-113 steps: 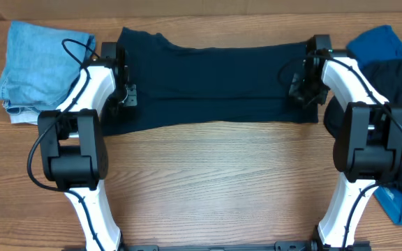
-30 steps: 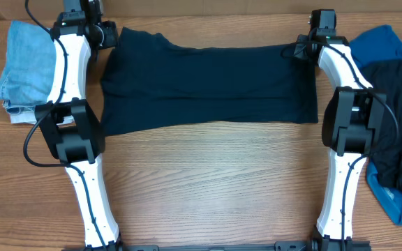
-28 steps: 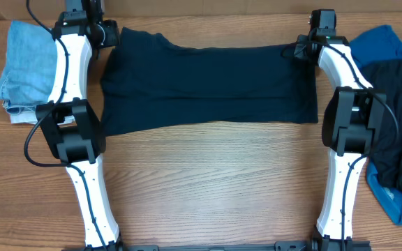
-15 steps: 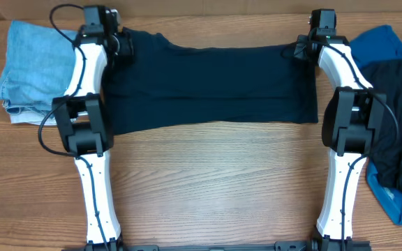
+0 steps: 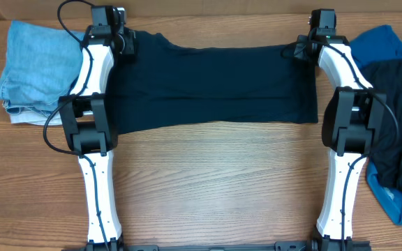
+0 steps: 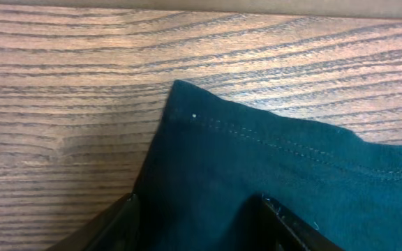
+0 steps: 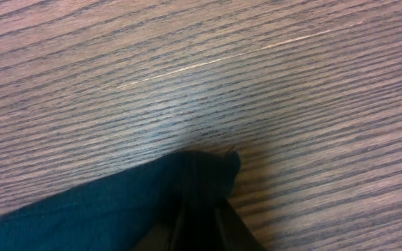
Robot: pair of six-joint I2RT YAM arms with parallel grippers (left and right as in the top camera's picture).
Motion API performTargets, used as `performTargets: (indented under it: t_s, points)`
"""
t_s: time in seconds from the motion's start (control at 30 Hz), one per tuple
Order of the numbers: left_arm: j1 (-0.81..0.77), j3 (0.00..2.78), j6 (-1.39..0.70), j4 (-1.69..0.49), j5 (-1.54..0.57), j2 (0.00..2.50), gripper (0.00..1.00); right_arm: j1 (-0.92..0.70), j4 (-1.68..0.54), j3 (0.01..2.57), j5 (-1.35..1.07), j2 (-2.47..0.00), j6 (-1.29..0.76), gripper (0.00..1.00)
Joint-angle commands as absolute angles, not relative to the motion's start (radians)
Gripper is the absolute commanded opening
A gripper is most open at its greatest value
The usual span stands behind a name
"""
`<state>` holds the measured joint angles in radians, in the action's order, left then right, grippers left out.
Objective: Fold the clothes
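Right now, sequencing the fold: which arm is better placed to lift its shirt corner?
Right: the right jaws are nearly shut on a corner of the navy shirt; the left jaws stand open astride theirs.

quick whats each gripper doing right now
Left gripper: open, jaws either side of the dark navy shirt corner.
Right gripper: nearly shut on the dark navy shirt.

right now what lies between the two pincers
The navy shirt, spread flat, fills the stretch between left pincer and right pincer, seen in the overhead view.
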<state>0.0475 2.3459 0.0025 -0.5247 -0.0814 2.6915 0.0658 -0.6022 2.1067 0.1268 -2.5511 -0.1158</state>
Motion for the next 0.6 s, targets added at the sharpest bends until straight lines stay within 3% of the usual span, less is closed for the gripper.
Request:
performTargets:
  t_s: [0.0,0.57]
  points:
    - [0.025,2.357,0.076,-0.511,-0.03,2.721,0.59,0.068,-0.63,2.094,0.104,-2.594,-0.123,0.15]
    - [0.024,2.359,0.161,-0.469,0.051,2.741,0.59,0.068,-0.63,2.094,0.104,-2.594,-0.123,0.15]
